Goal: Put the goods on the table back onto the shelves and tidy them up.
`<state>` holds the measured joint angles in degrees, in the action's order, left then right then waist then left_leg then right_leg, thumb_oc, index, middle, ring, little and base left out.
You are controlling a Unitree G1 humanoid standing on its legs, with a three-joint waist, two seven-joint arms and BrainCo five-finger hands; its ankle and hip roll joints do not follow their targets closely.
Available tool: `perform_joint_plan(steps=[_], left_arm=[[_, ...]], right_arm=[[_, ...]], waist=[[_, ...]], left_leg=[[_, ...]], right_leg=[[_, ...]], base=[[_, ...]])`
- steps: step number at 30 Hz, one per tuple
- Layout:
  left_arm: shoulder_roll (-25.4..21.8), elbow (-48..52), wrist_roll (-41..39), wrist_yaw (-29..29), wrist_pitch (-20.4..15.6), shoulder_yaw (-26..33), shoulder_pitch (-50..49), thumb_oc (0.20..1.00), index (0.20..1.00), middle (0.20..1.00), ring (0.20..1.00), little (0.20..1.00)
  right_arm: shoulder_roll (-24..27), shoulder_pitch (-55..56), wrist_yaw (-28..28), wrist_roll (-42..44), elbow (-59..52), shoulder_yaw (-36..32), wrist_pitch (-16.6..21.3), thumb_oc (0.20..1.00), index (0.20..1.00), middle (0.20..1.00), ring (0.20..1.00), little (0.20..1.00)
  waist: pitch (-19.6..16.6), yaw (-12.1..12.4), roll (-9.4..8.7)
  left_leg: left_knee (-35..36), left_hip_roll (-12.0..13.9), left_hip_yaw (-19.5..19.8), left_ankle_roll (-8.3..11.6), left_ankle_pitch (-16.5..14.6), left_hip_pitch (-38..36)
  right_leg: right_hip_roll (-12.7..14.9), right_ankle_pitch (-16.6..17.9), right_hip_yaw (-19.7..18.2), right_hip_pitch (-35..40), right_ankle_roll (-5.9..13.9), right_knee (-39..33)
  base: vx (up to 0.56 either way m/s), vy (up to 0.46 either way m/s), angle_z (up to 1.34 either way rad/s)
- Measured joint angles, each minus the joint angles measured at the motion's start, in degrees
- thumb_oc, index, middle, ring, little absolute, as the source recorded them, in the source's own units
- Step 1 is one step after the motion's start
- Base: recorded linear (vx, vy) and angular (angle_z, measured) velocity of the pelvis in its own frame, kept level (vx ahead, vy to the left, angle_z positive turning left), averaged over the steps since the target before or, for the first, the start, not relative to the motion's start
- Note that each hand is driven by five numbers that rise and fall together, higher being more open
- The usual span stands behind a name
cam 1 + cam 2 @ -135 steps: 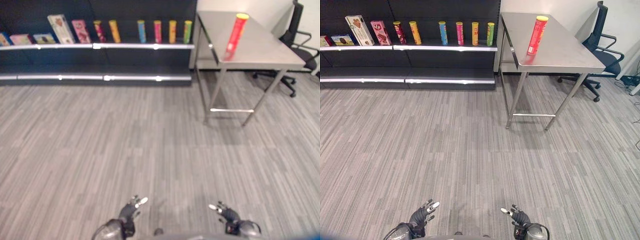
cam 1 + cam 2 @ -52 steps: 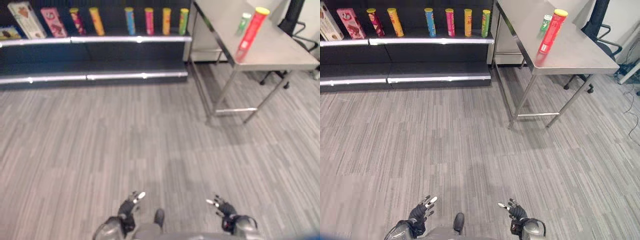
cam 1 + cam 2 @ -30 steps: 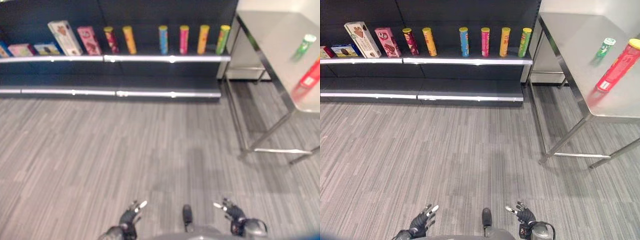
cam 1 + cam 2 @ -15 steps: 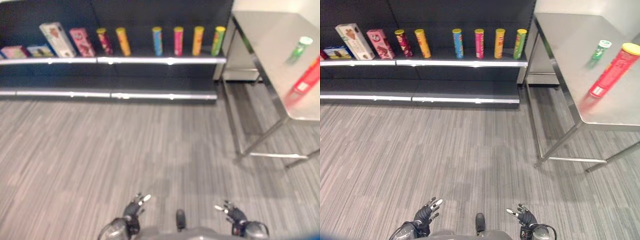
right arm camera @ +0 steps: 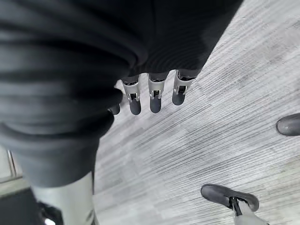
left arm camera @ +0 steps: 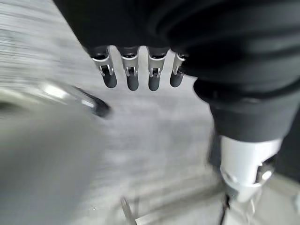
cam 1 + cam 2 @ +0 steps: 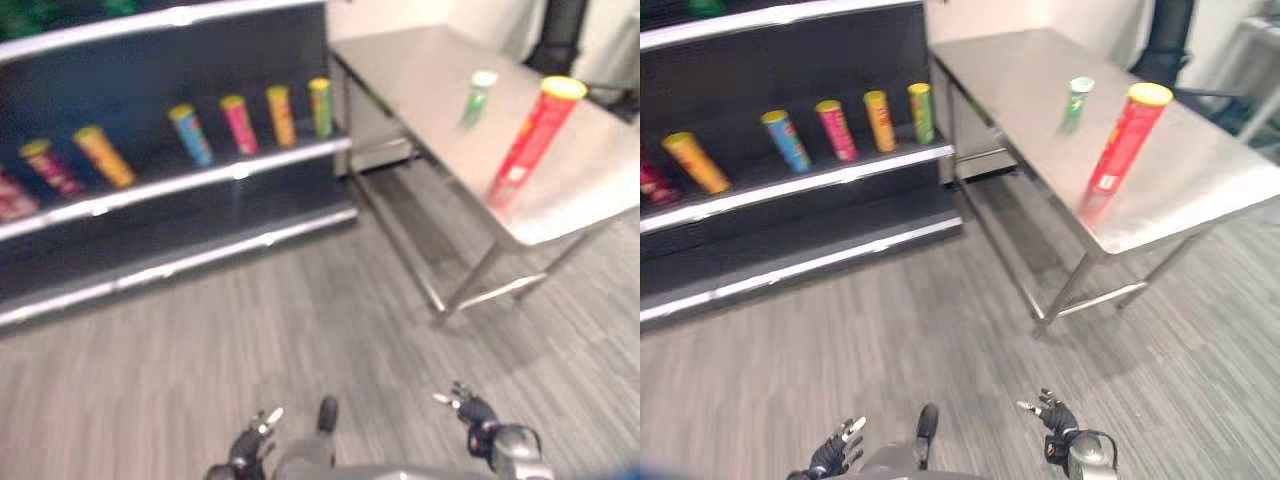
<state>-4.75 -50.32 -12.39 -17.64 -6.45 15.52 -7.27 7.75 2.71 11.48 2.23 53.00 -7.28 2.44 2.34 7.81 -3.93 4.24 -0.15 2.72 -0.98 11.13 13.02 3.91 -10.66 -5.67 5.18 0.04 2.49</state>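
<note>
Steel desk [image 7: 1200, 190] stands at right of scene, beside the end of the dark shelves [image 7: 800, 185]. On the desk: tall red canister with yellow lid [image 7: 1122, 138], upright, near the front edge; small green bottle with pale cap [image 7: 1075, 103], upright, behind it and well apart.

Upper shelf carries a row of upright canisters: orange [image 7: 690, 160], blue [image 7: 786, 140], pink [image 7: 837, 129], orange-yellow [image 7: 878, 120], green [image 7: 921, 112]. A dark red item at the far left edge is cut off. Lower shelf shows nothing I can make out.

Left hand [image 7: 836, 447] high over the grey striped floor [image 7: 940, 330], fingers straight, empty. Right hand [image 7: 1055, 415] likewise high over the floor, fingers relaxed and extended, empty. Both well apart from desk and shelves.
</note>
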Motion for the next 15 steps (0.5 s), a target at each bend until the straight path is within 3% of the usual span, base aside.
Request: perform_joint_plan(steps=[2,4,6,9,15], left_arm=[[-0.24,0.84,-0.06,-0.03,-0.43,-0.93,3.56,1.000,1.000,1.000,1.000,1.000],[-0.25,0.82,-0.13,-0.01,-0.55,-2.61,3.65,1.000,1.000,1.000,1.000,1.000],[-1.56,-0.60,-0.13,0.70,-0.26,-2.73,2.98,1.000,1.000,1.000,1.000,1.000],[-2.01,-1.54,-0.09,1.23,0.27,-4.46,2.56,1.000,1.000,1.000,1.000,1.000],[-0.68,-1.32,-0.14,1.38,0.29,-4.37,2.00,1.000,1.000,1.000,1.000,1.000]], right_arm=[[-0.60,-0.11,-0.02,0.00,0.24,0.07,-0.68,1.000,1.000,1.000,1.000,1.000],[-0.64,-0.60,0.05,0.06,-0.02,0.66,-0.58,1.000,1.000,1.000,1.000,1.000],[-0.79,-1.16,0.03,0.08,-0.04,0.30,-0.60,1.000,1.000,1.000,1.000,1.000],[-0.31,-1.98,-0.01,0.08,0.43,-0.40,-0.63,1.000,1.000,1.000,1.000,1.000],[-0.48,-0.92,0.03,0.08,0.37,-0.20,-0.65,1.000,1.000,1.000,1.000,1.000]], waist=[[0.16,0.48,-0.97],[0.77,1.04,-0.79],[3.32,1.99,-1.87],[5.45,2.46,-1.20],[5.69,1.58,-0.76]], left_leg=[[-0.14,-1.31,-0.12,-0.74,-0.71,0.38],[-0.45,-2.28,-0.12,-0.34,-2.12,-0.44],[-0.95,-3.44,-0.09,-1.15,-2.92,0.04],[-1.38,-2.40,-0.24,-0.99,-2.83,1.25],[-0.39,-2.18,-0.25,-0.94,-2.79,0.54]], right_leg=[[1.08,1.31,2.22,-0.21,0.47,-2.54],[1.79,1.52,1.81,-0.82,0.87,-2.56],[2.47,2.02,1.59,-4.17,1.53,-2.54],[1.47,3.05,1.72,-4.39,2.18,-3.71],[1.35,4.32,1.89,-3.13,3.73,-5.10]], base=[[0.06,-0.002,0.02],[0.01,-0.045,0.15],[0.01,-0.039,0.26],[0.05,-0.009,0.05],[0.04,0.019,0.00]])
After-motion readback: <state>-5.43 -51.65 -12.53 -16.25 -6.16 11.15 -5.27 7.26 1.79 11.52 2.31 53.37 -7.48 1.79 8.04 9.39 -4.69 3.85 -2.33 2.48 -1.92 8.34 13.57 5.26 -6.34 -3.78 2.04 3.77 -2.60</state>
